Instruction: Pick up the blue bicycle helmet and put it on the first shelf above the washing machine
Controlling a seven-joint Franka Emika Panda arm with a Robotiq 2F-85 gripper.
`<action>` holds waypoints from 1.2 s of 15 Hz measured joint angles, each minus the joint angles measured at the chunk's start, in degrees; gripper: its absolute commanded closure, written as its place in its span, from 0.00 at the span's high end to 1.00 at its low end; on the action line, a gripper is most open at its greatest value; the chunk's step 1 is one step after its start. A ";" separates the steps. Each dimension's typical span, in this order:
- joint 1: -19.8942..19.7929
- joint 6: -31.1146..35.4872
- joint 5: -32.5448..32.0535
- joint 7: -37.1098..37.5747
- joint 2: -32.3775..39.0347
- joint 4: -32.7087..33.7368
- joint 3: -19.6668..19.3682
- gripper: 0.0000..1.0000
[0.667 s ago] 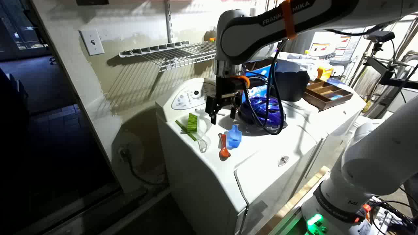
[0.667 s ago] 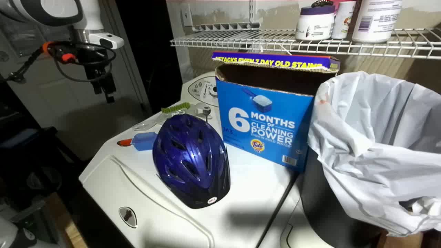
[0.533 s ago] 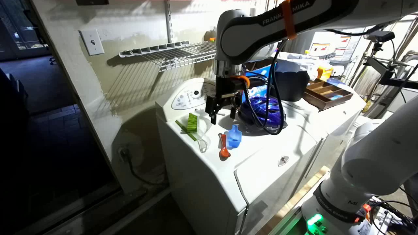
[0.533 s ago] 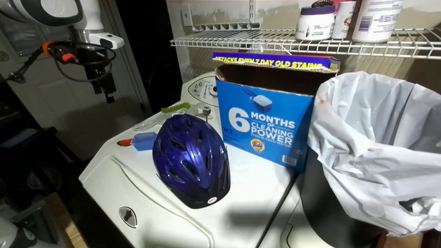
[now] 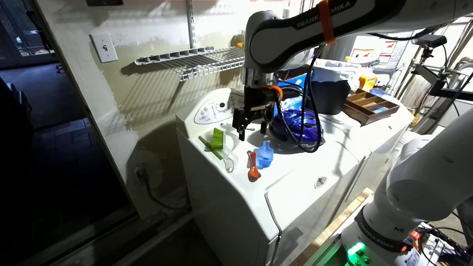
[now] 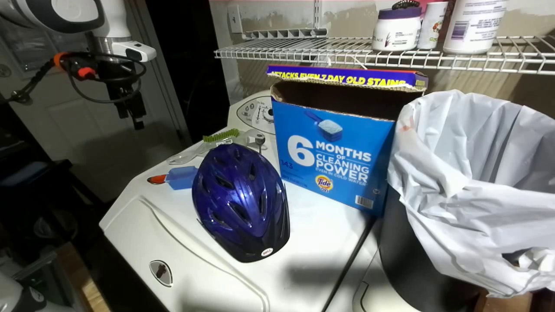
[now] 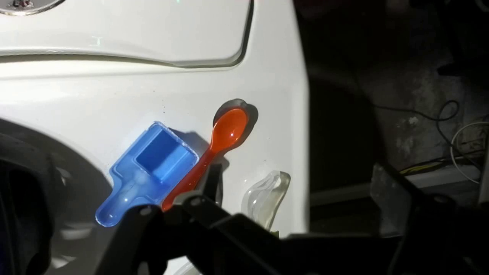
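The blue bicycle helmet (image 5: 311,127) (image 6: 236,195) sits dome up on the flat top of the washing machine (image 5: 303,181) (image 6: 130,225). Only a dark edge of the helmet (image 7: 23,221) shows at the left of the wrist view. The first shelf (image 5: 212,62) (image 6: 303,57), a white wire rack, is on the wall above the machine's control panel. My gripper (image 5: 252,133) (image 6: 131,120) is open and empty, pointing down above the washer top, beside the helmet and apart from it. In the wrist view the fingers (image 7: 298,175) are wide apart with nothing between them.
Under the gripper lie a blue scoop (image 7: 158,160), a red spoon (image 7: 229,130) and a green brush (image 5: 218,138). A Tide box (image 6: 329,151) and a lined bin (image 6: 416,242) stand by the helmet. Bottles (image 6: 396,32) stand on the shelf. A cable loop (image 5: 303,111) hangs from the arm.
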 measured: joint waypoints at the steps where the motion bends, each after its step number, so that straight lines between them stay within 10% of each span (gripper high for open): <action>1: 0.00 0.00 0.00 0.00 0.00 0.00 0.00 1.00; 9: -0.42 -1.32 -1.97 -16.13 0.02 0.69 -4.27 1.00; 18: -1.48 -3.13 -26.11 -24.55 -2.09 0.77 -4.88 1.00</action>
